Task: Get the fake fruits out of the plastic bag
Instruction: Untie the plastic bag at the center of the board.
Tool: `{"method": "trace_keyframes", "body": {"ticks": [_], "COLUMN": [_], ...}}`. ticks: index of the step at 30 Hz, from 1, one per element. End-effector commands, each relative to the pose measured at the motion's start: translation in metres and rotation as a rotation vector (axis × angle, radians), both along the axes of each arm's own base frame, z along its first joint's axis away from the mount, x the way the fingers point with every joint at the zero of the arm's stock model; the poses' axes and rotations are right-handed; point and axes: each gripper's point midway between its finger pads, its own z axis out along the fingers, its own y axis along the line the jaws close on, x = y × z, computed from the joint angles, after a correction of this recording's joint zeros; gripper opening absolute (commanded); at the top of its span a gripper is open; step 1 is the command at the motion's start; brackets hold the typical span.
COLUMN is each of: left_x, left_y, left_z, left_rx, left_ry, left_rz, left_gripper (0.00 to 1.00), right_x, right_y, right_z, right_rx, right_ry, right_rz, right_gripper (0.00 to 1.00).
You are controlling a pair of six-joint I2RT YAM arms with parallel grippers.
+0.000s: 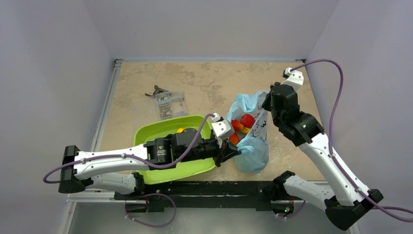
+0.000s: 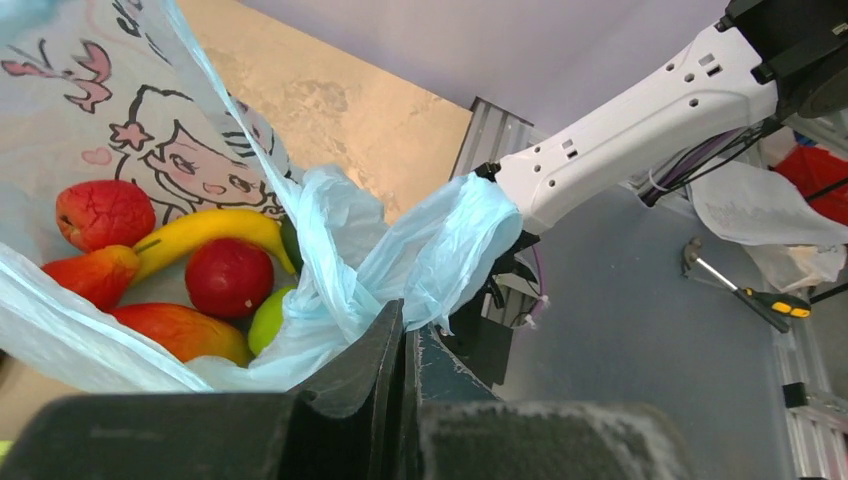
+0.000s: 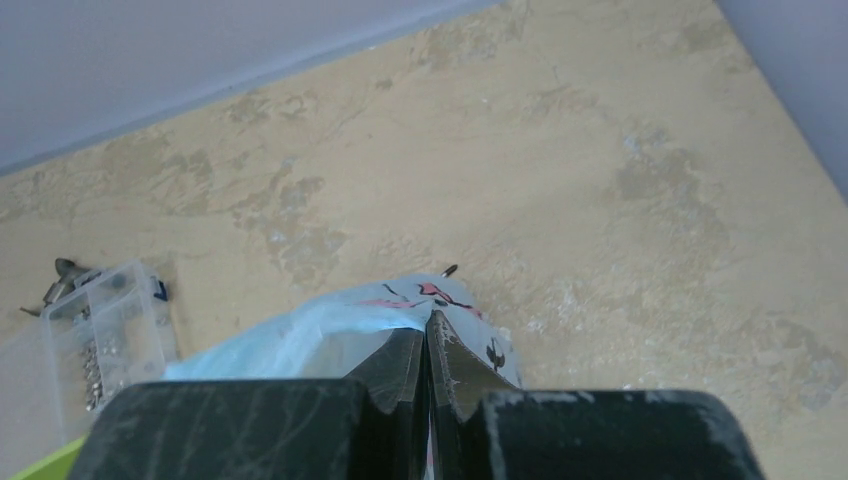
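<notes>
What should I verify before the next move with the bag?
1. Grip of left gripper on plastic bag: ok.
2. Grip of right gripper on the bag's far edge: ok.
3. Bag mouth open, fake fruits visible inside: ok.
4. A free gripper to pick fruit: not ok, both hold the bag.
5. Position of green tray beside the bag: ok.
6. Number of fruits inside: cannot tell.

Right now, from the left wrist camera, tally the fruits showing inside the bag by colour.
Red fruits: 2
Red-orange fruits: 2
Yellow banana: 1
Light green fruit: 1
Dark green fruit, mostly hidden: 1
Total in the plastic bag: 7
</notes>
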Motion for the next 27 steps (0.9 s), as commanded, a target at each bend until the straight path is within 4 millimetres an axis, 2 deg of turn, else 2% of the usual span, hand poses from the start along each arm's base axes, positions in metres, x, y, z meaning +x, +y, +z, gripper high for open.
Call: {"method": "trace_keyframes", "body": {"ticks": [1, 6, 10, 12, 14, 17, 20, 23, 27], "left_x": [-0.012, -0.012, -0.022, -0.035, -0.052, -0.079, -0.077, -0.066, -0.061], "left_y": [0.001, -0.006, -0.013, -0.018, -0.024, -0.034, -0.040, -0.038, -0.035], "left_z": [0.033, 0.043, 0.042, 0.034, 0.021, -0.009, -0.041, -0.054, -0.043], "left_rx": [-0.055, 0.000, 0.012, 0.034, 0.066, 0.142, 0.237, 0.273, 0.253], "left_ry": [-0.088, -0.148, -0.151, -0.129, -0.100, -0.064, -0.018, 0.004, -0.007], "left_rz": [-0.047, -0.084, -0.152, -0.226, -0.297, -0.373, -0.311, -0.225, -0.198], "left_gripper": [0.00, 0.00, 0.00, 0.00, 0.00, 0.00, 0.00, 0.00, 0.24], "right_x": [0.013, 0.020, 0.021, 0.022, 0.020, 0.008, -0.008, -0.025, -0.045], "right_y": [-0.027, -0.023, -0.016, -0.010, -0.003, 0.003, 0.011, 0.014, 0.014], "right_z": [0.059, 0.085, 0.088, 0.078, 0.057, 0.027, 0.005, -0.005, -0.013], "right_rx": [-0.091, -0.124, -0.136, -0.167, -0.181, -0.172, -0.140, -0.112, -0.091], "right_ry": [-0.118, -0.163, -0.149, -0.120, -0.049, 0.045, 0.105, 0.136, 0.183], "right_rz": [-0.094, -0.056, -0.012, 0.036, 0.086, 0.143, 0.212, 0.262, 0.306], "right_gripper": [0.00, 0.00, 0.00, 0.00, 0.00, 0.00, 0.00, 0.13, 0.34]}}
